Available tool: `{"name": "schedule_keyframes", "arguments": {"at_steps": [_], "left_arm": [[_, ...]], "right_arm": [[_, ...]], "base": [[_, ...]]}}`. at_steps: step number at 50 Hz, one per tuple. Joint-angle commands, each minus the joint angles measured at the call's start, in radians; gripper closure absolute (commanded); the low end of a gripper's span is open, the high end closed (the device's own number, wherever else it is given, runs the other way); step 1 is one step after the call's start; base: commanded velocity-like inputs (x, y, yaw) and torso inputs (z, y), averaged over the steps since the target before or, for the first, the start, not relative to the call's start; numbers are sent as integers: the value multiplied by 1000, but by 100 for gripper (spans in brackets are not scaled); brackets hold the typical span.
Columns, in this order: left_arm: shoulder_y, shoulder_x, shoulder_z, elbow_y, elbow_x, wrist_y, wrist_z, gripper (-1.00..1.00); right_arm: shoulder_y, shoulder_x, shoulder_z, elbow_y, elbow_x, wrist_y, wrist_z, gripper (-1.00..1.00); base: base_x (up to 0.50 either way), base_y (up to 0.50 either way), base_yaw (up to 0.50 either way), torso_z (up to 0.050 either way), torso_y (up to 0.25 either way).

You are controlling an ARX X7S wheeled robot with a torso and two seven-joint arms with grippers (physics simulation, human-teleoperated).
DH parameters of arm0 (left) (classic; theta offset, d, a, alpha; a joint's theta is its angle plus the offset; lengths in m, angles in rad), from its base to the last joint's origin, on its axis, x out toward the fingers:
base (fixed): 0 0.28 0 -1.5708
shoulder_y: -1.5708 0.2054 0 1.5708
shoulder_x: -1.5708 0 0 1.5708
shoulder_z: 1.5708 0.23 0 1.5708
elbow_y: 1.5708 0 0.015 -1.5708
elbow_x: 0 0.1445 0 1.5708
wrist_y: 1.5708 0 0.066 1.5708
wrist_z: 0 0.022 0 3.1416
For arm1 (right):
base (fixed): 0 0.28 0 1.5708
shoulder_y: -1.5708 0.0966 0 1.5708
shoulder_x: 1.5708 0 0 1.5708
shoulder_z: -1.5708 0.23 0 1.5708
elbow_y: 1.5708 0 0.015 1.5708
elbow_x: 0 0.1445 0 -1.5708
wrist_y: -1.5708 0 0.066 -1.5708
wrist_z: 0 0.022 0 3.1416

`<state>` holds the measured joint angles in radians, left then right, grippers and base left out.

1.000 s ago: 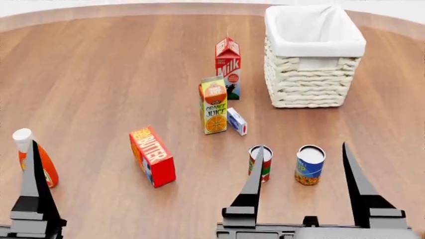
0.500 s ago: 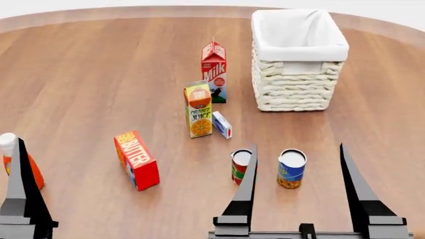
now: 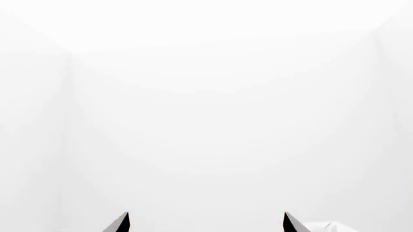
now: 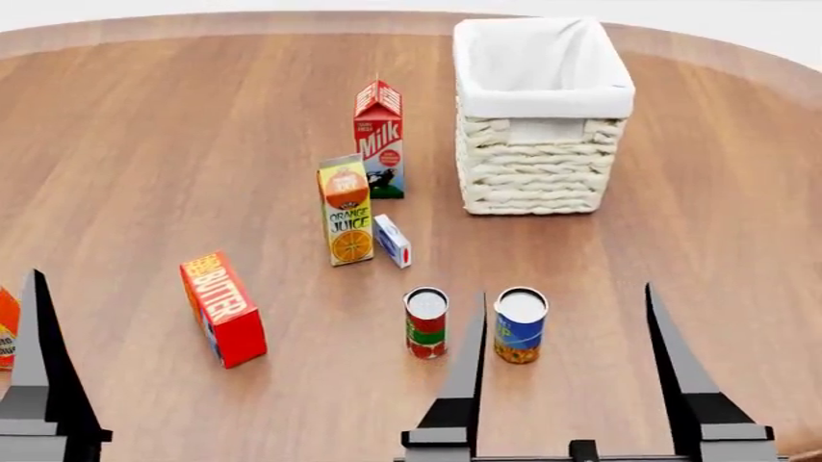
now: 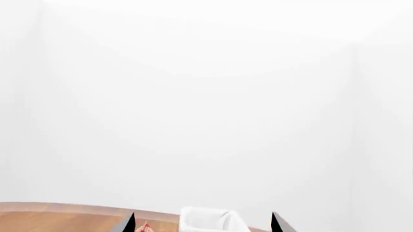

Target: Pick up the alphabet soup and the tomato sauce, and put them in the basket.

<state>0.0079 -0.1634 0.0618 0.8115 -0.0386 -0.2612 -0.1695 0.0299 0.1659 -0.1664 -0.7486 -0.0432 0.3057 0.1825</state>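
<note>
The alphabet soup, a blue can, stands upright on the wooden table, with the tomato sauce, a red-and-green can, close beside it on its left. The basket stands farther back, cream wicker with a white lining. My right gripper is open near the table's front edge, nearer to me than the cans, and holds nothing. In the right wrist view the right gripper points toward the basket. My left gripper is open and empty; one of its fingers shows at the head view's left edge.
A milk carton, an orange juice carton and a small white-and-blue box stand left of the basket. A red butter box sits further left. An orange bottle is cut off at the left edge.
The head view has shifted, so every object on the table now sits further left in it. The blue can now lines up between my right gripper's fingers. Both grippers remain open.
</note>
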Motion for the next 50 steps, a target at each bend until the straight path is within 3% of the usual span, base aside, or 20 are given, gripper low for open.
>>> {"name": "schedule_keyframes", "arguments": {"at_steps": [1,3,5,6,9,22,23,26,27,29,50], "left_arm": [[-1,-9,5,-7,-9,1,-11,-100],[-1,-11,8,-6,-9,2,-13,-100],[-1,-13,8,-5,-10,1,-15,-100],[-1,-14,7,-5,-11,1,-15,-100],[2,-16,9,-9,-10,6,-19,-100],[8,-26,18,-11,-9,13,-31,-100],[7,-27,20,-5,-7,6,-32,-100],[6,-29,21,-5,-9,7,-35,-100],[7,-30,21,-4,-9,7,-36,-100],[7,-31,21,-4,-11,8,-38,-100],[8,-44,29,-8,-19,15,-54,-100]], "right_arm": [[-1,18,-31,3,-24,-5,8,-100],[28,17,-32,-35,-23,62,0,-100],[1,23,-35,5,-26,-5,11,-100],[26,20,-32,-33,-21,56,3,-100],[2,26,-36,3,-24,-5,13,-100],[-3,35,-44,0,-19,-14,22,-100],[18,33,-43,-33,-17,40,16,-100],[-3,37,-46,-4,-18,-11,25,-100],[21,34,-45,-43,-15,50,17,-100],[-2,39,-48,-7,-17,-9,26,-100],[-2,52,-58,-2,-12,-18,40,-100]], "base": [[47,0,0,0,0],[94,0,0,0,0],[125,0,0,0,0],[133,0,0,0,0],[154,0,0,0,0],[225,0,0,0,0],[227,0,0,0,0],[230,0,0,0,0],[234,0,0,0,0],[230,0,0,0,0],[232,0,0,0,0]]}}
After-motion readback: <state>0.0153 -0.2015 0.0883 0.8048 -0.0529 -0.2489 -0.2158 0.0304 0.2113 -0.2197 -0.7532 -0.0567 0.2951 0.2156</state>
